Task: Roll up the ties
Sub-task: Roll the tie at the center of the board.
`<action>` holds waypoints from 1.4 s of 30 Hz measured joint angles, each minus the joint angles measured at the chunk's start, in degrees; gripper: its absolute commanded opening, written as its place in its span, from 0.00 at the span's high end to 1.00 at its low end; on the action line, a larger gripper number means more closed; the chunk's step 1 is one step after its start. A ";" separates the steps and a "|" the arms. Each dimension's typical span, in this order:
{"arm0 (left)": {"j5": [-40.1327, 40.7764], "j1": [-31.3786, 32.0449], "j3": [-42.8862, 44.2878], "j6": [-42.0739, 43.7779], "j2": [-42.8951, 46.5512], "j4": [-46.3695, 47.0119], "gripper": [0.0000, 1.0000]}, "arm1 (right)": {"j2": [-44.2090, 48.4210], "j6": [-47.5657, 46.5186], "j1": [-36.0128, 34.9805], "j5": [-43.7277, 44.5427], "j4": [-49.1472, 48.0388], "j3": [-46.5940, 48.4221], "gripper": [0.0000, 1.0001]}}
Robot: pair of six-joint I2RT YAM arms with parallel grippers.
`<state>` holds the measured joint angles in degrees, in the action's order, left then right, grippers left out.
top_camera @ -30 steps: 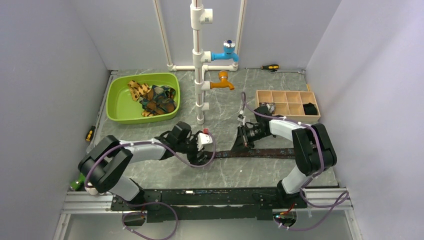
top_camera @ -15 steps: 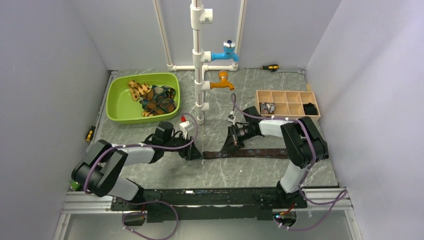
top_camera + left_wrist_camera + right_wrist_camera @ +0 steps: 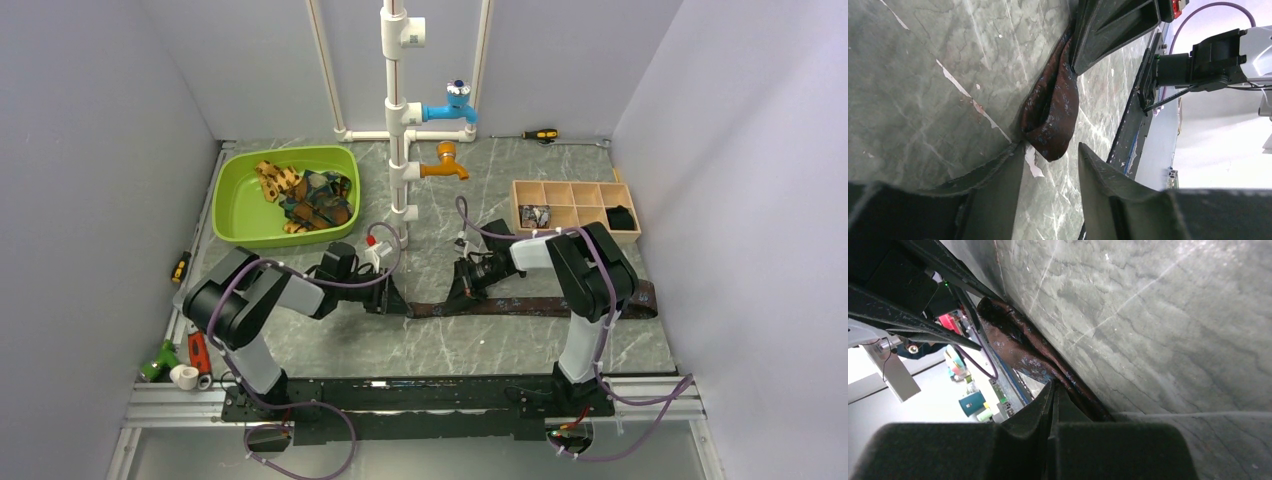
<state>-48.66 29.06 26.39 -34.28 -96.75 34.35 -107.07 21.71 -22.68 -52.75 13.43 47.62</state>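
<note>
Tie (image 3: 520,305) flat, left tool (image 3: 1051,152) low, spread around its end, right tool (image 3: 1053,389) pinching it

Grey marbled counter (image 3: 330,345) carries a green basin (image 3: 232,215), a wooden divided tray (image 3: 560,196) and a dark brown tie (image 3: 520,306) laid flat

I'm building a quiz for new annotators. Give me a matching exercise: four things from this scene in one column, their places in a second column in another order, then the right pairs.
Things:
1. tie
2. tub
3. tray
4. screwdriver

Places:
A. back left, with other ties in it
B. at the back wall, right of the pipe
C. lying flat, stretched left to right
D. right side, near the side wall

Pairs: 1-C, 2-A, 3-D, 4-B
</note>
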 measured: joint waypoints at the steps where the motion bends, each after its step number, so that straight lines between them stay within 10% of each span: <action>1: -0.11 0.13 0.13 -0.50 -0.63 0.59 0.57 | 0.00 -0.15 0.00 0.00 0.04 0.02 1.00; 12: -1.57 5.25 2.12 -5.05 -0.48 9.97 0.91 | -1.01 -0.94 0.00 -0.46 1.66 1.14 1.00; 27: 2.62 12.07 5.03 -3.39 0.72 10.78 0.88 | -1.07 -3.52 -0.22 -0.09 5.11 2.60 1.00; 42: 3.93 12.04 8.55 -1.49 1.16 5.25 0.81 | 6.97 -12.28 8.52 2.08 20.11 6.19 0.65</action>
<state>-44.73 41.10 34.94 -35.77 -95.59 39.59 -100.09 9.43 -14.15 -50.68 33.54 53.80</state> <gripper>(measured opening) 0.165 0.276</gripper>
